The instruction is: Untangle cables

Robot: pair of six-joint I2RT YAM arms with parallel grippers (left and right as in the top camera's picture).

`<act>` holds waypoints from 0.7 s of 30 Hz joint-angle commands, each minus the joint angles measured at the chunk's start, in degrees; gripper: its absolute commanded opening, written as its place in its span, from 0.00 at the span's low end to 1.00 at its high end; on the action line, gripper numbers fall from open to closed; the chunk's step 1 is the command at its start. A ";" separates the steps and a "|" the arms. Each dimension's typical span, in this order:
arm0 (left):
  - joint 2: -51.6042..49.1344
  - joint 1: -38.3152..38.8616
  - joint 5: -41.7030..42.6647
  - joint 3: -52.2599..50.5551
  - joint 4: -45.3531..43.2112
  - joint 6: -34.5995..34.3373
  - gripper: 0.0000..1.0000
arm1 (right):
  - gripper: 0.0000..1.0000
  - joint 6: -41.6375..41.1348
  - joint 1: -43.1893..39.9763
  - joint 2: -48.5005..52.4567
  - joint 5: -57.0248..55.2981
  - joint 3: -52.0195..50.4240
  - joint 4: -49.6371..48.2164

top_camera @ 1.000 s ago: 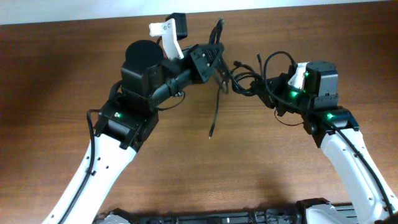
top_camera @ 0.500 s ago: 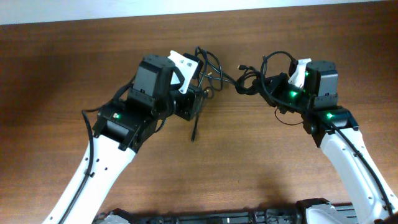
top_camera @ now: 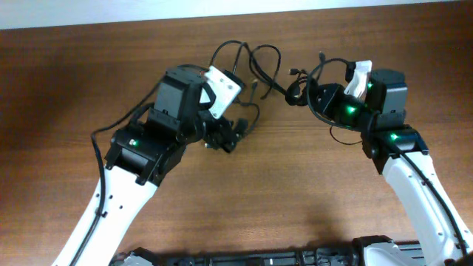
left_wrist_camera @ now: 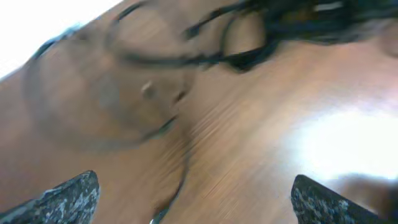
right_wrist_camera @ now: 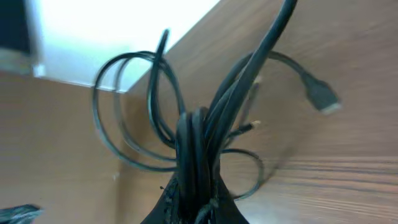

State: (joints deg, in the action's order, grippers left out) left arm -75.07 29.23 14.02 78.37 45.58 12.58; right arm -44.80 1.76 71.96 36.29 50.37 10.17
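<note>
Looped cables (top_camera: pixel 295 92) block the far middle; the near-middle table (top_camera: pixel 295 199) lies free.

Desk (top_camera: pixel 244 207): brown wood, grain running 9 to 3 o'clock, fills nearly the whole overhead view. White band (top_camera: pixel 89 13) borders it along the 12 o'clock edge. Left wrist view is blurred, with a bright glare patch on the wood toward 4 o'clock.

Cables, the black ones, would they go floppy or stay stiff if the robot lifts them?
Probably floppy: the cables curl in loose, uneven loops. Likely light too, since the right tool grips a whole bunch in one pinch. They may snag rather than slide free, because the loops cross over each other.
</note>
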 commanded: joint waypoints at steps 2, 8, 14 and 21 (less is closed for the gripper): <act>1.27 0.26 15.80 0.44 -3.80 10.25 0.99 | 0.04 -5.92 -0.39 -0.24 16.35 0.13 -6.21; 0.87 4.42 15.76 0.44 -8.92 10.29 0.99 | 0.04 -17.00 -0.39 -0.24 23.76 0.13 -19.04; -0.59 6.03 15.43 0.44 -9.81 20.46 0.99 | 0.04 -30.38 -0.37 -0.24 27.63 0.13 -20.15; -2.97 6.03 9.75 0.44 -9.99 24.39 0.91 | 0.04 -35.23 -0.28 -0.24 33.51 0.13 -22.91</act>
State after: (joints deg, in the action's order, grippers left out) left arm -76.77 34.98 24.93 78.37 35.75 35.14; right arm -78.74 1.56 72.07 66.15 50.24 -12.08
